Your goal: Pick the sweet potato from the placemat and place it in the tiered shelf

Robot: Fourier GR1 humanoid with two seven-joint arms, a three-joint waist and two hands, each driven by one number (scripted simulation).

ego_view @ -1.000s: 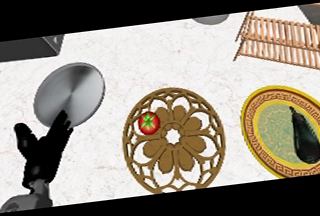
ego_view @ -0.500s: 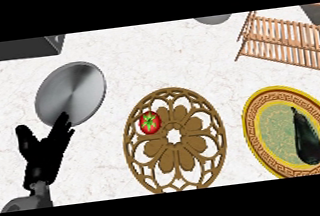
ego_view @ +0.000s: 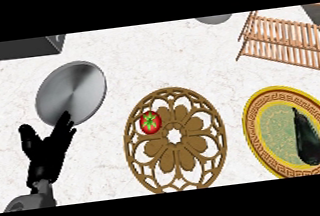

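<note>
The long, dark sweet potato lay on the gold-edged placemat — likely hard and heavy, best held round its fat middle. The left hand stood open, holding nothing — far away.

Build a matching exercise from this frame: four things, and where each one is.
1. tomato
2. dark elongated vegetable
3. left hand
4. wooden shelf

A. upper right of the view
B. on the gold-rimmed mat
C. lower left, by the silver plate
D. on the wooden rosette mat

Pairs: 1-D, 2-B, 3-C, 4-A
</note>
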